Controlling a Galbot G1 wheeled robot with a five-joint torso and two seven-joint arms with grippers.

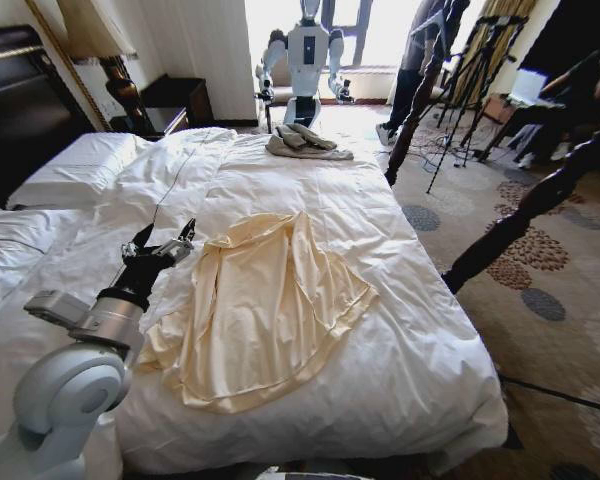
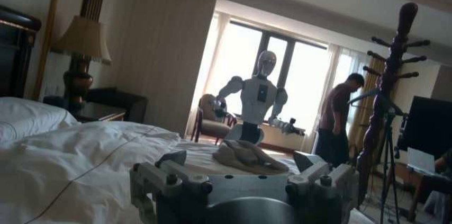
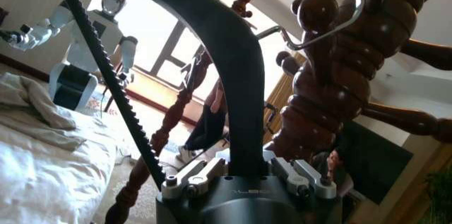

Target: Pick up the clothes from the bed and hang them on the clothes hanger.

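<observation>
The thin pale-yellow long-sleeved garment [image 1: 265, 305] lies spread flat on the white quilted bed [image 1: 400, 330]. The left gripper [image 1: 163, 243] hovers at its upper edge, fingers spread wide and empty. The right gripper [image 3: 240, 175] is clamped on the thin black hanger [image 3: 211, 60] beside a turned wooden coat stand [image 3: 332, 86].

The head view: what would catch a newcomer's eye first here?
The pale-yellow garment lies spread across the white bed, with the left gripper open just beside its collar end. In the right wrist view, the right gripper is clamped on a black hanger beside a carved wooden coat stand.
</observation>
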